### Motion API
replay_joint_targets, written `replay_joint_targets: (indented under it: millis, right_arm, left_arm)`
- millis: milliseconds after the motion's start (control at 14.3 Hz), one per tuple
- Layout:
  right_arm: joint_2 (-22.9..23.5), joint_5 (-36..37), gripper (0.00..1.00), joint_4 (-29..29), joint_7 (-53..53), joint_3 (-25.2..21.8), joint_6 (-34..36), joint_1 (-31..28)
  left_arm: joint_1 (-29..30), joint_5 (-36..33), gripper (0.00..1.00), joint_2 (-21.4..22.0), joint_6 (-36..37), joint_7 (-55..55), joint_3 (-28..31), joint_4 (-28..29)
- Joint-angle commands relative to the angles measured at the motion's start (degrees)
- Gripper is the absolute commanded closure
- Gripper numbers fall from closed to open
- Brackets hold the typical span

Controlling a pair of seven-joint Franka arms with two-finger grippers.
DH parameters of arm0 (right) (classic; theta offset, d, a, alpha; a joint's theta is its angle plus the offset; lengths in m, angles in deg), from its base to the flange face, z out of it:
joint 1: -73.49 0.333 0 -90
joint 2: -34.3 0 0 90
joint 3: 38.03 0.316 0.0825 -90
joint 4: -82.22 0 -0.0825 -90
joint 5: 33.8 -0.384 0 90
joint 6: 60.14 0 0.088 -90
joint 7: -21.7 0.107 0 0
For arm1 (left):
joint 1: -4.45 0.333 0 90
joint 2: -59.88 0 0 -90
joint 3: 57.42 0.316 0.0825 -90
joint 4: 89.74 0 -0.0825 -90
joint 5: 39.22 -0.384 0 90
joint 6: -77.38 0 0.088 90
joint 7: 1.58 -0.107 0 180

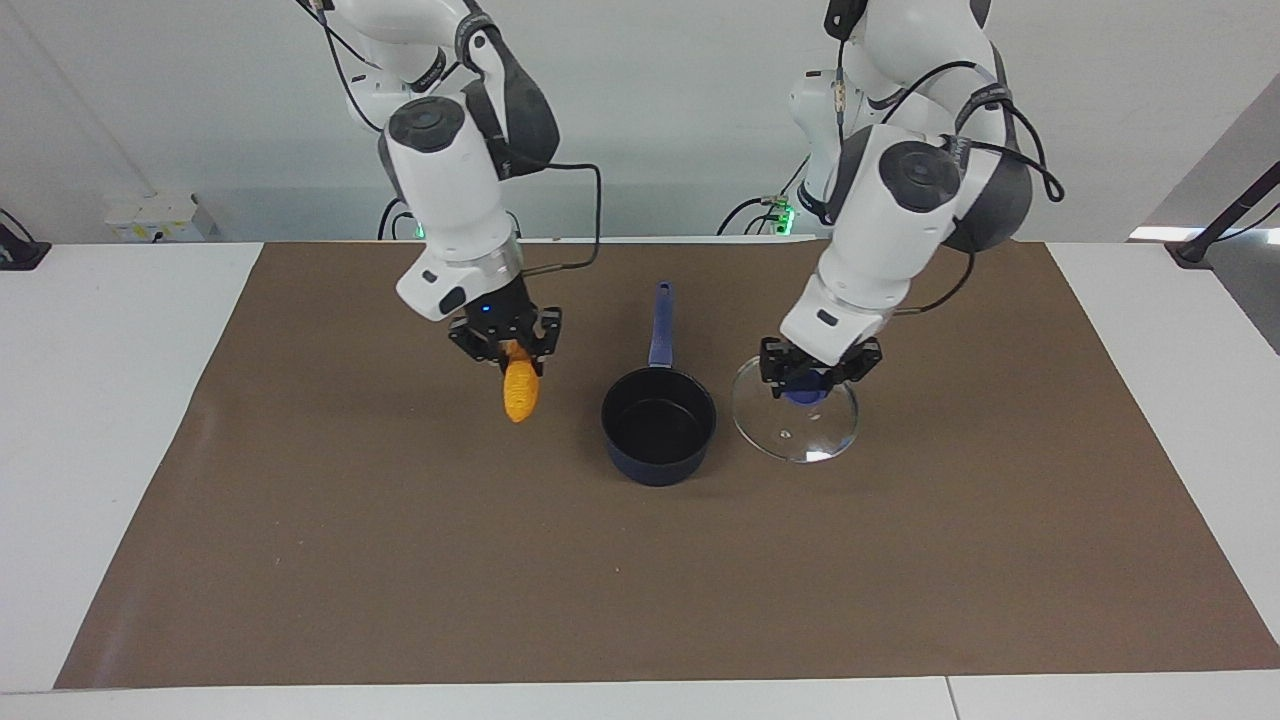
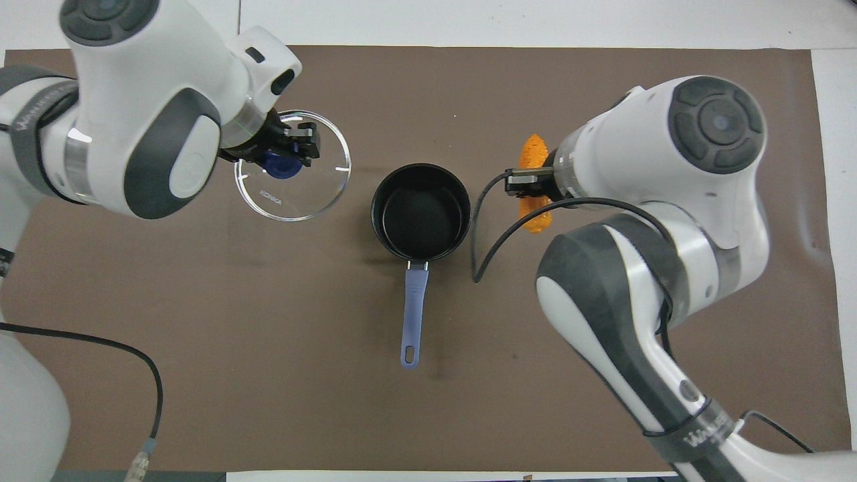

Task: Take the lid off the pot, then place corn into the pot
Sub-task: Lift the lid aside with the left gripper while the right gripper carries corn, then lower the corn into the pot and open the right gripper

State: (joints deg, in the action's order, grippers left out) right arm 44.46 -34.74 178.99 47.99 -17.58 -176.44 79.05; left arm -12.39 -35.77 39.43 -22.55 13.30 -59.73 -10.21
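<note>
The pot stands open and empty at the middle of the mat, its long blue handle pointing toward the robots; it also shows in the overhead view. My left gripper is shut on the blue knob of the glass lid and holds it tilted over the mat beside the pot, toward the left arm's end. The lid also shows in the overhead view under the left gripper. My right gripper is shut on the corn, which hangs level over the mat beside the pot, toward the right arm's end.
A brown mat covers most of the white table. Both arms reach down over the mat on either side of the pot.
</note>
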Motion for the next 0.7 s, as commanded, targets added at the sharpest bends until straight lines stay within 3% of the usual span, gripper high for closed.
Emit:
replay_joint_targets:
  millis: [0, 210, 350, 629]
  right_arm:
    - [7.7, 3.6, 1.00, -9.8, 7.7, -0.1, 1.8, 6.5]
    - [18.3, 10.9, 1.00, -19.8, 13.6, -0.5, 2.4, 13.7]
    - [20.9, 16.0, 1.00, -19.2, 14.7, -0.1, 0.1, 13.6]
    - [20.1, 15.8, 1.00, -10.1, 14.7, -0.1, -4.5, 12.2]
  left_arm:
    - [7.1, 1.2, 1.00, 2.1, 1.4, -8.2, -0.3, 2.5]
    - [14.6, 1.2, 1.00, 4.6, -1.4, -14.9, -0.2, 9.5]
    - [18.8, 1.2, 1.00, 5.9, -7.5, -17.9, -0.2, 16.1]
    - [21.8, 1.1, 1.00, 5.6, -18.3, -20.2, 0.0, 24.8]
